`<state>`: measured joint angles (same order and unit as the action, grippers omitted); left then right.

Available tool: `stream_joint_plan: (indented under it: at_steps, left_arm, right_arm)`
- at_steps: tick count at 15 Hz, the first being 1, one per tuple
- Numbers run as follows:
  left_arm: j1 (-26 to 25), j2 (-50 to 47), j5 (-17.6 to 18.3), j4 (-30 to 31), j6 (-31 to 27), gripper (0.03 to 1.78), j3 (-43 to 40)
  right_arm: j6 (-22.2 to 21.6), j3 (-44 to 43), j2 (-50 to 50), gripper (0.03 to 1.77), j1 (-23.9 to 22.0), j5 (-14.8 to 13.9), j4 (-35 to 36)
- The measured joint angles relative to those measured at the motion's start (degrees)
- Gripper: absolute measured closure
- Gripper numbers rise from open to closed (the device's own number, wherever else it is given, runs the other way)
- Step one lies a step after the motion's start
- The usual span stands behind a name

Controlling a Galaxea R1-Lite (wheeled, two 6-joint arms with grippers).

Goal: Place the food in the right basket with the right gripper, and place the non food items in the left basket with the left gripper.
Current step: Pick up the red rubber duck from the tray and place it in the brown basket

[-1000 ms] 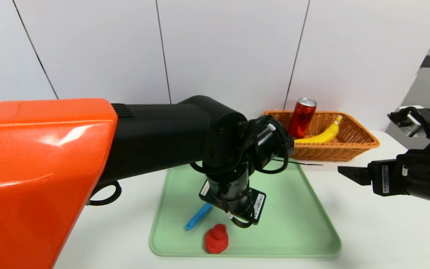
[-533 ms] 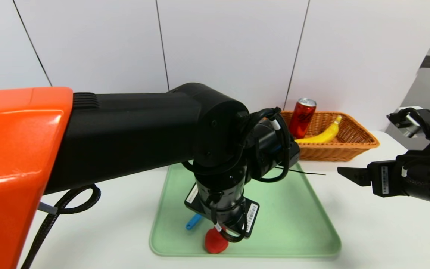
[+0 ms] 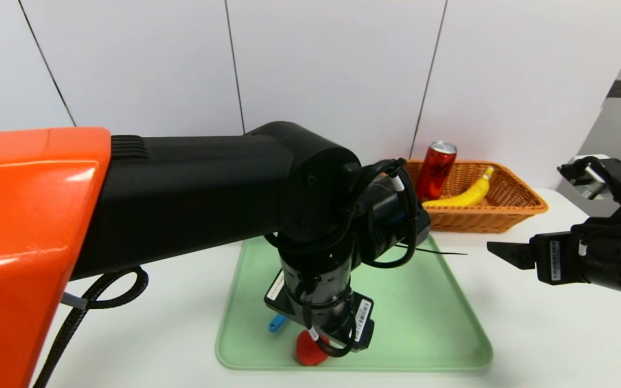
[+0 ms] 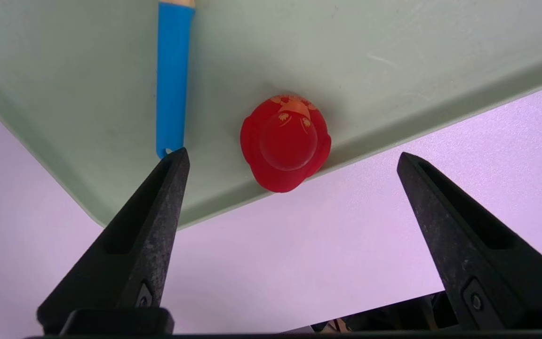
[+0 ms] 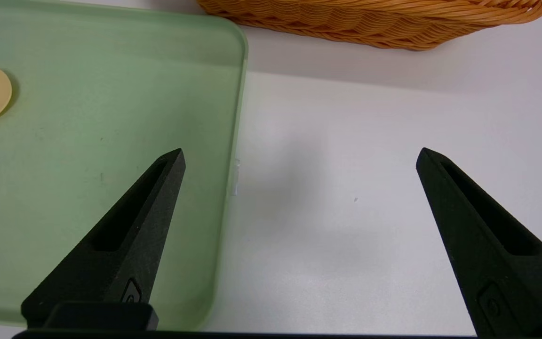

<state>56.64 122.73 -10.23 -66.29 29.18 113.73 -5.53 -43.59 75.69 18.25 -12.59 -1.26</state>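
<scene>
A white table (image 3: 564, 345) was seen set against pale wall panels (image 3: 337, 70) parted by thin dark seams, with a greyer stretch of wall at the far right. On the table a light green tray (image 3: 418, 323) was laid, its low raised rim rounded at the near corners. Behind the tray's far right part the orange-tan basket (image 3: 483, 221) was placed; in it the red can (image 3: 436, 171) was propped at a slight tilt, its silver top above the rim, with the yellow banana (image 3: 464, 196) lying to its right. Over the tray the left gripper (image 4: 293, 154) was held pointing down, released and spread wide, with nothing grasped. The red rubber duck (image 4: 287, 141) was framed between its fingers, on the tray close to the near rim. The blue-handled spoon (image 4: 172, 80) was laid beside the duck, apart from it, and its pale bowl was shown in the right wrist view. Much of the tray's middle was covered by the left arm (image 3: 208, 199). The right gripper (image 5: 301, 157) was parked, spread and unloaded, above the tray's right edge and the bare tabletop beside it. Open room was left between the duck and each left fingertip, and on the tray's right half.
</scene>
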Motion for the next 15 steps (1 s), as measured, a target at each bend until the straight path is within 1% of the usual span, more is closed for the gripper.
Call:
stream_joint_plan:
  at_steps: [8, 15]
  left_arm:
    - [-0.11, 2.71, 1.88, -0.33, 2.01, 0.15, 0.09]
    - [-0.61, 3.97, 2.05, -0.38, 2.23, 0.13, 0.09]
  right_arm:
    - [-0.06, -0.01, 0.4, 0.1, 0.0, -0.07, 0.05]
    - [0.02, -0.01, 0.51, 0.1, 0.0, -0.09, 0.05]
